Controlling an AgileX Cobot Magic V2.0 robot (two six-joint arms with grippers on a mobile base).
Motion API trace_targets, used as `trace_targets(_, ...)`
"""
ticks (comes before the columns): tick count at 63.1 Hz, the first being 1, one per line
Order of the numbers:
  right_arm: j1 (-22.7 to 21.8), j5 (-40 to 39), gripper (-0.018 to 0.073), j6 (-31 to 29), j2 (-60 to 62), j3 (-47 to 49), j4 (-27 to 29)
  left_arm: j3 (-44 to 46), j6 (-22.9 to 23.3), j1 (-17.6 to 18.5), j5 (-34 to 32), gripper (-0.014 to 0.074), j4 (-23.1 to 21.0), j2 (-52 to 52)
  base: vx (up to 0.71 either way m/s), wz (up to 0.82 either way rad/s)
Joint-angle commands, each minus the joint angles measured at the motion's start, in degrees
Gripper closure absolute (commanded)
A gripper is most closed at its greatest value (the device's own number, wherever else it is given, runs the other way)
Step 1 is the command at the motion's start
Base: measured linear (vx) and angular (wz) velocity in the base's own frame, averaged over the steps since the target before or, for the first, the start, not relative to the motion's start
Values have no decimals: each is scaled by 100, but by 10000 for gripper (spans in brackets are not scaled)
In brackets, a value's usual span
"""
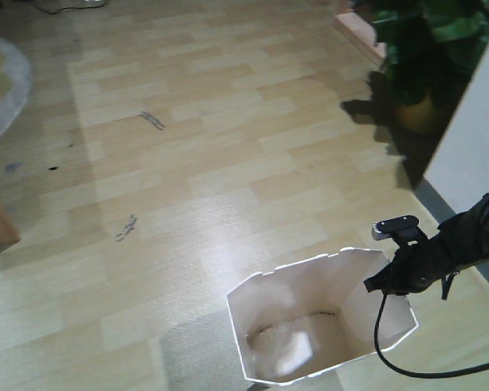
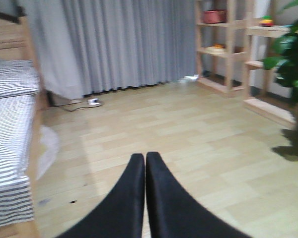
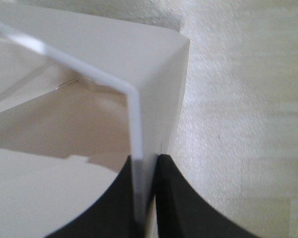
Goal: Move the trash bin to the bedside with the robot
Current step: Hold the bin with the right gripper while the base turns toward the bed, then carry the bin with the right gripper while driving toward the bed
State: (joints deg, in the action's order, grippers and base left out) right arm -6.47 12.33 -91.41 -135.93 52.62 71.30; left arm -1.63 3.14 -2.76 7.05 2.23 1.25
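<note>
The white trash bin (image 1: pixel 293 326) stands on the wooden floor at the bottom of the front view, its angular rim up and its cream inside showing. My right gripper (image 1: pixel 376 283), black with a looping cable, is at the bin's right rim. In the right wrist view that gripper (image 3: pixel 145 161) is shut on the bin's wall (image 3: pixel 154 74), one finger inside and one outside. My left gripper (image 2: pixel 145 156) is shut with nothing in it and hangs over bare floor. The bed (image 2: pixel 10 124), with a light wooden frame and striped bedding, stands at the left, well away from the bin.
A potted plant (image 1: pixel 424 65) stands at the back right, beside a white wall panel (image 1: pixel 473 138). Wooden shelves (image 2: pixel 228 44) and a grey curtain (image 2: pixel 129 44) line the far side. A pale rug (image 2: pixel 47 148) lies by the bed. A wooden leg (image 1: pixel 0 220) is at the left edge.
</note>
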Motion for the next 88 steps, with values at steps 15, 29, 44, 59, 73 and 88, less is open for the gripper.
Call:
trace_targets(15, -11, 673, 566, 36, 417, 70, 130, 119, 25, 12, -414, 603, -26, 29, 12, 46)
trace_targets(29, -11, 673, 566, 36, 417, 70, 130, 119, 25, 12, -414, 603, -26, 29, 10, 35)
trace_targets(44, -11, 673, 566, 36, 417, 70, 130, 119, 25, 12, -414, 603, -26, 29, 12, 22)
trace_targets(59, -11, 673, 566, 36, 417, 70, 130, 119, 25, 12, -414, 603, -26, 29, 16, 9)
trace_targets(73, -11, 673, 566, 36, 417, 70, 130, 119, 25, 12, -414, 603, -26, 29, 21, 0)
trace_targets(88, -11, 673, 566, 36, 417, 70, 130, 119, 25, 12, -414, 603, -26, 29, 23, -1)
